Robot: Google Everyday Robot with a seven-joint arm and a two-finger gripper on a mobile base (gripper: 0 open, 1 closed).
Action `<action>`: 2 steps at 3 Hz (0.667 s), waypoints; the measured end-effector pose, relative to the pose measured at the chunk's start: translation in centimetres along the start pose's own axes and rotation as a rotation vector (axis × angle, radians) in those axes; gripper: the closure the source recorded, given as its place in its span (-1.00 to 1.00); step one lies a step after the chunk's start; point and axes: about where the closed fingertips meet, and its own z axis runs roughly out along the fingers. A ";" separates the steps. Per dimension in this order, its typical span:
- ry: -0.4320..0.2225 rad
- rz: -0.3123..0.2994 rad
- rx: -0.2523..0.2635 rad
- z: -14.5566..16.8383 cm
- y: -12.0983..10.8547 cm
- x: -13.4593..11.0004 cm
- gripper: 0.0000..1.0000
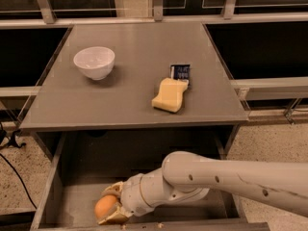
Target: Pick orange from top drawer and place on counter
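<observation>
Camera view: the gripper (109,205) sits low in the open top drawer (76,202), near its front left. Its 2 fingers (113,189) are clamped on the orange (105,207) from the far and near sides. On the counter (134,95) stand a white bowl (94,61) at left and a pale yellow sponge (169,94), with a small dark packet (180,71) touching the sponge's far end.

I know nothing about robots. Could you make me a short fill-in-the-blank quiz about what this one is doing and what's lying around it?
1. The gripper is down inside the top drawer, which stands ____.
2. The gripper is shut on the ____.
3. On the counter, a yellow sponge lies to the right of a white ____.

Missing words: open; orange; bowl.
</observation>
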 end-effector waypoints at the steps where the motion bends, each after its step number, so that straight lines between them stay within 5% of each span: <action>1: 0.005 -0.019 0.016 -0.9 -0.3 -1.3 1.00; 2: 0.016 -0.047 0.039 -2.2 -0.7 -3.2 1.00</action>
